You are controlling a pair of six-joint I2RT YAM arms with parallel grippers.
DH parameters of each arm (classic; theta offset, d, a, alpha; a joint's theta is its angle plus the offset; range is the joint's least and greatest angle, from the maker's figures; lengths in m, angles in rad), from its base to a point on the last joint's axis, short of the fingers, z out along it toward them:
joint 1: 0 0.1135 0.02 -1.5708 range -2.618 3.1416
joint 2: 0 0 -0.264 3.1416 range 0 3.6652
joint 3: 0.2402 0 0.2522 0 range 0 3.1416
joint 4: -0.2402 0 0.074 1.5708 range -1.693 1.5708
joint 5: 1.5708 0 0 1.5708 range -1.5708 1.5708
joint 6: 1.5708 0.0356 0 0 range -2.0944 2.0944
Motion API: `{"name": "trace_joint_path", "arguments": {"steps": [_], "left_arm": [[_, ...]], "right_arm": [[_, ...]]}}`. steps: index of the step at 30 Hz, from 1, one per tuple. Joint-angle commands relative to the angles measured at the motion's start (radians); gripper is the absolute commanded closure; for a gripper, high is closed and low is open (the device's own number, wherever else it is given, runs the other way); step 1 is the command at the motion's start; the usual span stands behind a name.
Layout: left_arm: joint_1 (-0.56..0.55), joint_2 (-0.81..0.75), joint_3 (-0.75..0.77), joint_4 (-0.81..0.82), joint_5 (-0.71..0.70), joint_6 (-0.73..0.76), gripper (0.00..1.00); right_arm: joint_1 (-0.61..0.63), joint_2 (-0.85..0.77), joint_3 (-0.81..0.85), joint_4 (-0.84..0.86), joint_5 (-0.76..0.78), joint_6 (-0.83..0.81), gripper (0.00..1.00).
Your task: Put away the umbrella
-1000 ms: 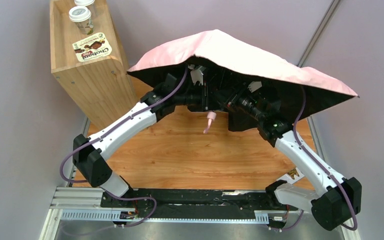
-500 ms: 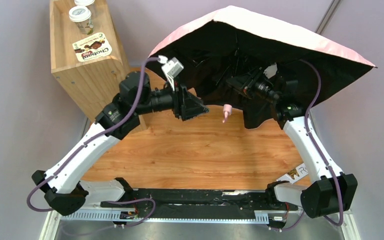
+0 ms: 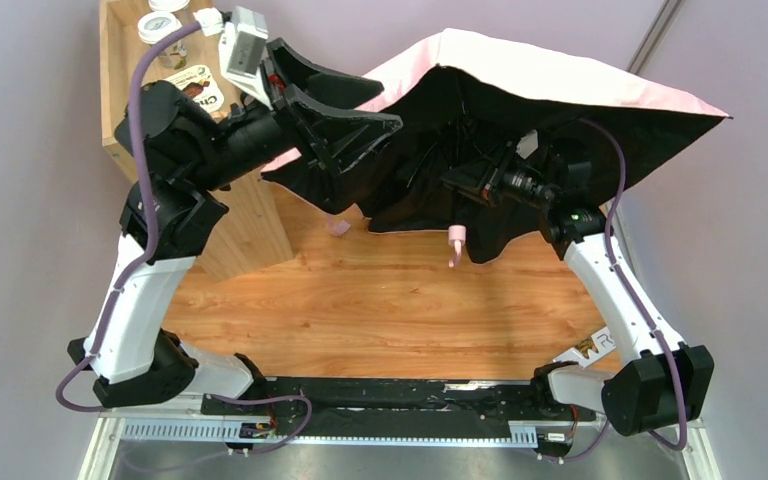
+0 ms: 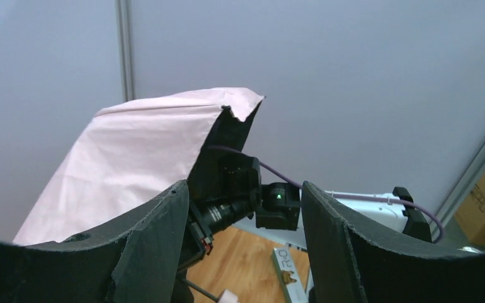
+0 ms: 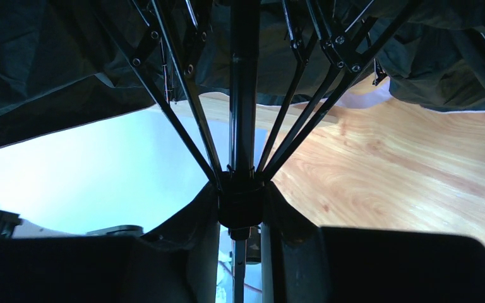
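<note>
Grey walls (image 3: 20, 250), wooden tabletop (image 3: 390, 320), pink umbrella (image 3: 560, 80) open above it

We counted one umbrella (image 3: 560, 80), two robot arms, the left arm (image 3: 138, 300) and the right arm (image 3: 622, 300), one wooden box (image 3: 255, 225), two lidded cups (image 3: 154, 27) and two printed packets (image 3: 203, 80).

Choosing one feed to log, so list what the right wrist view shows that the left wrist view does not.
Only the right wrist view: the shaft and fanned ribs of the umbrella, with the right gripper shut around that shaft. Only the left wrist view: the umbrella's pink outer fabric, the right arm with a green light, and the open, empty left gripper. Both: the black underside of the canopy and a patch of the wooden table.
</note>
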Motion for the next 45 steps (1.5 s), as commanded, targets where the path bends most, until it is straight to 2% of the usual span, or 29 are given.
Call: {"name": "trace_joint_path", "arguments": {"steps": [1,3,6,9,11,13,16,20,23,26,31,33,36,37,38,39,41,43,45], "left_arm": [[0.006,0.028,0.074,0.059,-0.066,0.039,0.28],[0.015,0.066,0.120,0.050,-0.100,0.035,0.29],[0.047,0.149,0.183,0.062,-0.053,-0.023,0.27],[0.054,0.207,0.180,0.072,0.001,-0.060,0.26],[0.054,0.234,0.116,0.093,0.050,-0.103,0.29],[0.054,0.238,-0.026,0.147,0.096,-0.166,0.32],[0.055,0.223,-0.279,0.245,0.069,-0.224,0.35],[0.057,0.255,-0.431,0.273,0.047,-0.231,0.38],[0.058,0.266,-0.473,0.266,0.046,-0.209,0.40],[0.057,0.205,-0.478,0.233,0.058,-0.176,0.40],[0.058,0.033,-0.489,0.107,0.096,-0.082,0.33],[0.058,-0.050,-0.493,0.037,0.122,-0.012,0.31],[0.066,-0.185,-0.536,-0.025,0.048,0.054,0.28],[0.069,-0.246,-0.548,-0.049,0.009,0.055,0.28],[0.077,-0.268,-0.551,-0.063,-0.107,0.036,0.28],[0.090,-0.301,-0.550,-0.086,-0.155,0.024,0.26],[0.124,-0.312,-0.544,-0.094,-0.243,-0.020,0.24],[0.185,-0.273,-0.518,-0.108,-0.231,-0.080,0.24],[0.271,-0.211,-0.505,-0.055,-0.069,-0.155,0.24]], "right_arm": [[0.021,-0.021,0.065,0.205,-0.081,0.122,1.00],[0.037,-0.030,0.052,0.213,-0.083,0.124,1.00],[0.049,-0.047,-0.017,0.246,-0.078,0.119,1.00],[0.052,-0.061,-0.129,0.387,-0.085,0.168,1.00],[0.050,-0.067,-0.203,0.452,-0.074,0.180,1.00],[0.052,-0.066,-0.237,0.467,-0.069,0.179,1.00],[0.050,-0.061,-0.255,0.478,-0.088,0.177,1.00],[0.052,-0.075,-0.269,0.492,-0.098,0.145,1.00],[0.050,-0.087,-0.292,0.512,-0.108,0.066,1.00],[0.024,-0.090,-0.333,0.509,-0.097,-0.046,1.00],[-0.049,-0.041,-0.370,0.709,-0.202,-0.096,1.00],[-0.054,-0.037,-0.384,0.800,-0.253,-0.186,1.00],[-0.055,-0.067,-0.419,0.875,-0.261,-0.330,1.00],[-0.054,-0.081,-0.433,0.887,-0.261,-0.376,1.00],[-0.052,-0.095,-0.445,0.903,-0.269,-0.416,1.00],[-0.054,-0.107,-0.467,0.926,-0.276,-0.435,1.00],[-0.055,-0.138,-0.516,1.045,-0.296,-0.426,1.00],[-0.055,-0.167,-0.562,1.186,-0.316,-0.386,1.00],[-0.052,-0.198,-0.568,1.193,-0.336,-0.393,1.00]]}}
